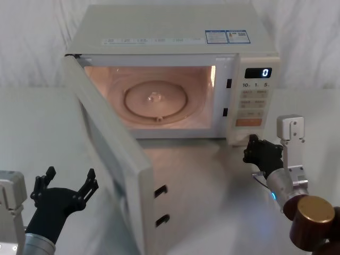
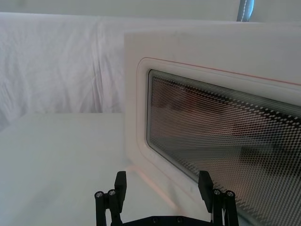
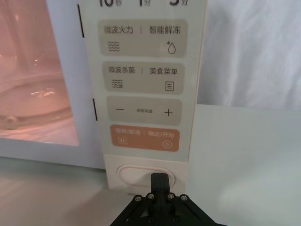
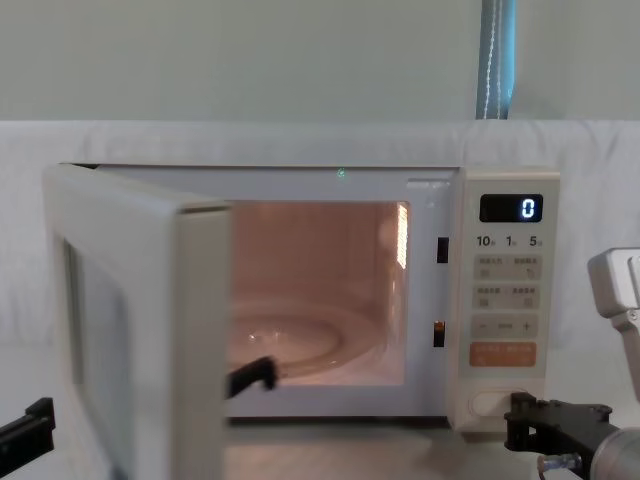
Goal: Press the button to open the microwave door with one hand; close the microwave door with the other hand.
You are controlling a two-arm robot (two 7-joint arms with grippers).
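Note:
The cream microwave (image 1: 170,32) stands at the table's back, its cavity lit and its display showing 0. The microwave door (image 1: 114,159) is swung wide open toward me on its left hinge; the left wrist view shows its outer face and dark window (image 2: 221,127). My right gripper (image 1: 257,151) is shut, its tip (image 3: 159,181) right in front of the large cream button (image 3: 141,173) at the foot of the control strip; I cannot tell whether they touch. My left gripper (image 1: 66,183) hangs open, low at the left, on the outer side of the door.
Two black latch hooks (image 1: 161,189) stick out of the door's free edge. A glass turntable (image 1: 155,100) lies in the cavity. An orange key (image 3: 144,138) sits just above the button. White cloth covers the table (image 1: 212,202) and the backdrop.

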